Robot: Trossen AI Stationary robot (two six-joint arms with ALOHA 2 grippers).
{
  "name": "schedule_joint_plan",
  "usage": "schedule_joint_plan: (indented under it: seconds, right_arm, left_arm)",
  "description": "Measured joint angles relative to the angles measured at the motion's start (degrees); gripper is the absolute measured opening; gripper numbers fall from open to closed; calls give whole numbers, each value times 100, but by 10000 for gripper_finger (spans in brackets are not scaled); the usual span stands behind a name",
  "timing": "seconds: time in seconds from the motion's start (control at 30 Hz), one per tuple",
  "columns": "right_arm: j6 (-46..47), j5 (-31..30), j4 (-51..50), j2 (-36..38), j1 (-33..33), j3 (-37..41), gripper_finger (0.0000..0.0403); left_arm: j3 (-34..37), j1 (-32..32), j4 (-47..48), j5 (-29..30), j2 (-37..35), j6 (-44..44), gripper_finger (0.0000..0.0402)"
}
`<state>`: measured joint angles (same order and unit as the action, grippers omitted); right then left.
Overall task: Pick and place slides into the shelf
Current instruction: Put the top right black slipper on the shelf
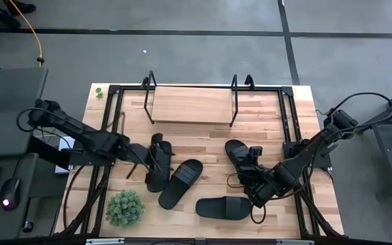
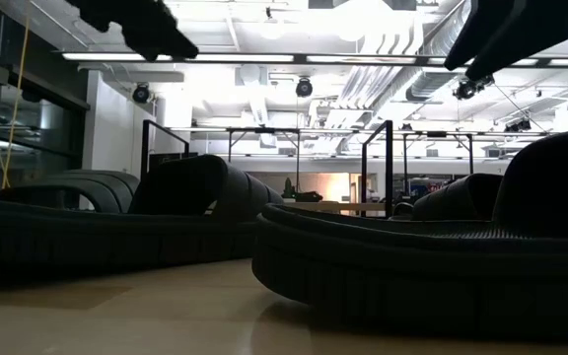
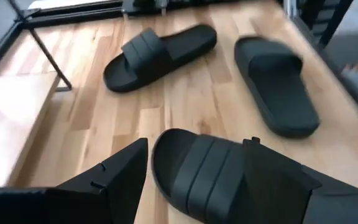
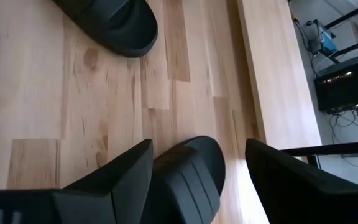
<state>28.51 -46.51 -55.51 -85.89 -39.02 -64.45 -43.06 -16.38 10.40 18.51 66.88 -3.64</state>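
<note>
Two robot arms reach down over a wooden table (image 1: 203,146) strewn with four black slides, none of which has reached the shelf (image 1: 190,105) at the far edge, whose light board stands bare between its wire end frames. The left gripper (image 1: 156,155) is spread wide over the leftmost slide (image 1: 159,163), its fingers on either side of the angled middle one in the left wrist view, but not yet closed on it. The right gripper (image 1: 249,167) is likewise open above the slide on the right (image 1: 240,158), fingers on either side of the sandal's strap end. Two more slides wait between the arms: one angled in the middle (image 1: 180,182), touching or nearly touching the one under the left gripper, and one lying crosswise nearer the front edge (image 1: 223,207). A small green plant (image 1: 125,207) sits at the front left corner. The risk from here is a poor grip: a soft, rounded strap could slip or twist out of the fingers once lifted, and a slide hanging crooked could catch the shelf's thin wire frame on the way in. The left arm's lift could also drag the neighbouring slide along.
</note>
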Motion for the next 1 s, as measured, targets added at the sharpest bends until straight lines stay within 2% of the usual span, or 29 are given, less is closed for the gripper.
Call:
schedule_joint_plan:
  seconds: [0.13,0.33,0.53,0.83,1.0]
  right_arm:
    - [-4,5,4,0,17,0,248]
    - [101,28,-17,0,15,0,248]
    - [250,196,-429,-7,16,225,248]
    - [665,409,-439,-7,119,948,248]
    - [652,349,-125,-9,118,1308,248]
  left_arm:
    - [-583,-503,336,436,691,512,246]
    - [-1344,-1107,1183,1612,1492,928,246]
    - [-1604,-1303,1650,2245,1846,967,246]
    - [-1616,-1290,1767,2467,1855,927,246]
    - [-1616,-1286,1765,2467,1855,925,246]
